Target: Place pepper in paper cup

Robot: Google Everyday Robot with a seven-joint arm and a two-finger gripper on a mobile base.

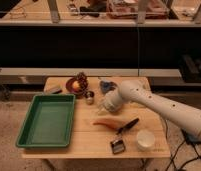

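Sitting before dark shelving (94, 50), wooden table (84, 142) carries green tray (46, 121) at left. White arm (159, 105) reaches in from right; gripper (103, 105) hangs mid-table close by pepper (108, 123), grip state can't tell. Pepper lies flat beside black brush (125, 127), apart from paper cup (145, 139) near front-right corner.

Gripper (104, 104): over the middle of the table (89, 142).
Pepper (107, 122): flat, just camera-side of the gripper.
Paper cup (145, 139): upright, further camera-side, picture-right.
Black brush (125, 131): between pepper and cup.
Green tray (45, 145): picture-left of the gripper.
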